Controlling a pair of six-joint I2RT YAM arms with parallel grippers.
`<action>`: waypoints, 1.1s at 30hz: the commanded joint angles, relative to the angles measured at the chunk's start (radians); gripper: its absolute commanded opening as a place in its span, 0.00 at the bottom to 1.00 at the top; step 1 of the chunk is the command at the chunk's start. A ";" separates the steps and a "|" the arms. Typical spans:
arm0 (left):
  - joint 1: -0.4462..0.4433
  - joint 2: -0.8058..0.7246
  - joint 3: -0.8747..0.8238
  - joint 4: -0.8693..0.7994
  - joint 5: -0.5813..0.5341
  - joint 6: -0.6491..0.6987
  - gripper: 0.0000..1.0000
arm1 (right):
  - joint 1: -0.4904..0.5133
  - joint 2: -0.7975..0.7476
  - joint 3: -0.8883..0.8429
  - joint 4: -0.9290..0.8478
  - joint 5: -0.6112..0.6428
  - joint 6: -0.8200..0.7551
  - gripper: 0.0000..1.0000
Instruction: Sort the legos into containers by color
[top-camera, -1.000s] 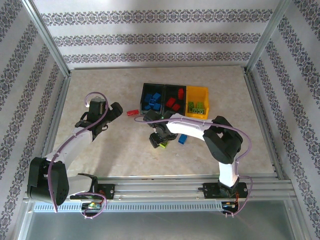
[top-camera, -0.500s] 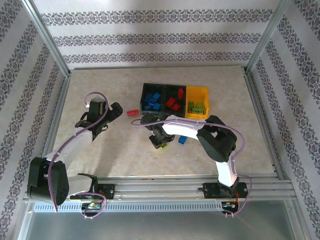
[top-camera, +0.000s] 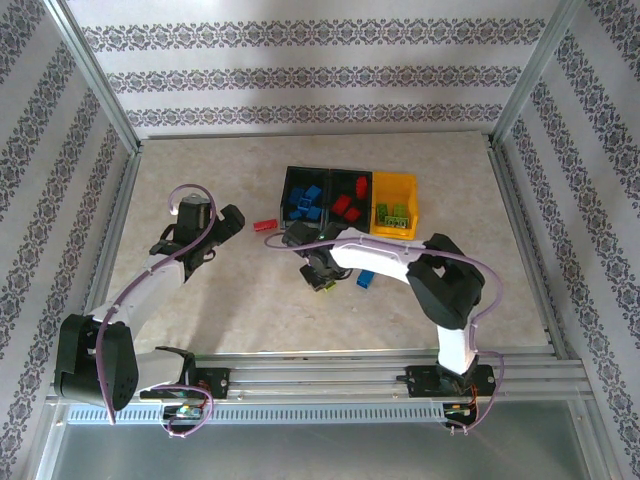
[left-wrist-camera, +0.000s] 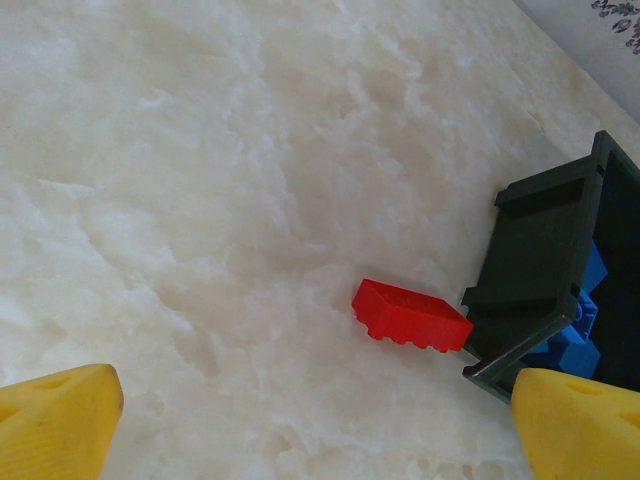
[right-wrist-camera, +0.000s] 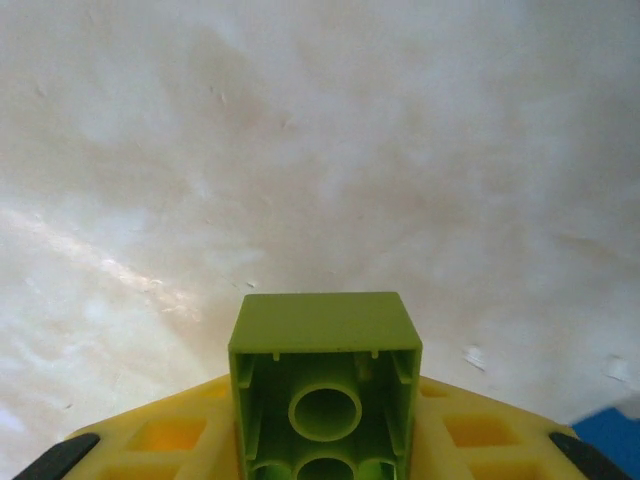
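My right gripper (right-wrist-camera: 325, 445) is shut on a lime green lego (right-wrist-camera: 325, 375), its hollow underside facing the camera between the yellow fingers (right-wrist-camera: 160, 435). From above, this gripper (top-camera: 321, 276) hangs low over the table in front of the containers. A blue lego (top-camera: 366, 279) lies just to its right. A red lego (left-wrist-camera: 410, 315) lies on the table against the corner of the left black container (left-wrist-camera: 545, 260). My left gripper (left-wrist-camera: 318, 425) stands open a short way before it. The left black container (top-camera: 286, 190) holds blue legos, the middle black one (top-camera: 350, 172) red, the yellow one (top-camera: 395, 231) green.
Bare marble tabletop (top-camera: 220, 300) spreads to the left and front of the containers. Aluminium frame rails (top-camera: 520, 230) bound the table at the sides, and patterned walls stand behind.
My right gripper has closed on the lime green lego and shifted slightly towards the containers. The left arm and the red lego have not moved.
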 joint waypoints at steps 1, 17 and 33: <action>0.016 -0.014 -0.012 -0.039 -0.006 0.020 1.00 | -0.020 -0.091 0.035 -0.029 0.084 0.017 0.36; 0.021 -0.023 -0.015 -0.044 -0.008 0.026 1.00 | -0.357 -0.237 0.064 0.044 0.112 0.038 0.37; 0.029 -0.026 -0.013 -0.053 0.000 0.031 1.00 | -0.542 -0.014 0.220 0.080 0.204 -0.089 0.36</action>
